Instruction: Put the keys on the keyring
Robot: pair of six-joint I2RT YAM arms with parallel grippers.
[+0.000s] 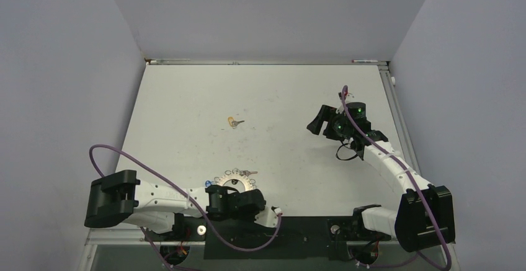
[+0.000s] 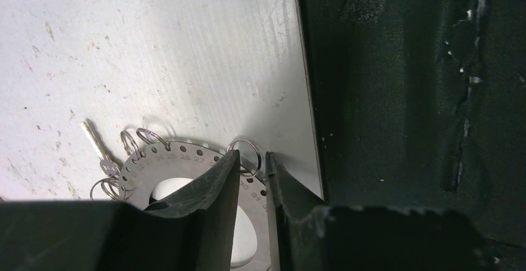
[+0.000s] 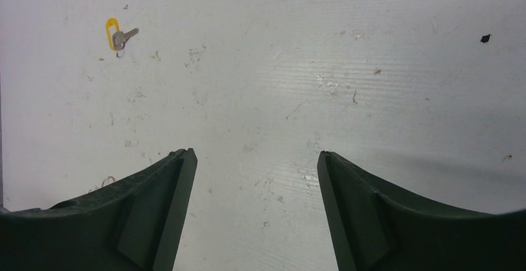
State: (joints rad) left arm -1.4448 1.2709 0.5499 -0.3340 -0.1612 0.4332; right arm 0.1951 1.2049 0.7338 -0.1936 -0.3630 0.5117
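Observation:
The keyring is a round steel disc (image 2: pixel 177 159) with numbered holes and several small split rings along its rim; it lies near the front edge in the top view (image 1: pixel 234 180). A silver key (image 2: pixel 95 141) hangs from a ring on its upper right side. My left gripper (image 2: pixel 252 154) sits over the disc's rim, jaws almost together, closing on one small split ring (image 2: pixel 251 150). The yellow-headed key (image 1: pixel 233 122) lies alone mid-table and shows at the upper left of the right wrist view (image 3: pixel 118 35). My right gripper (image 3: pixel 254 153) is open and empty above bare table, right of that key.
A black mat (image 2: pixel 403 97) borders the table's near edge just in front of the disc. Grey walls close in the table on three sides. Purple cables (image 1: pixel 124 153) loop beside the left arm.

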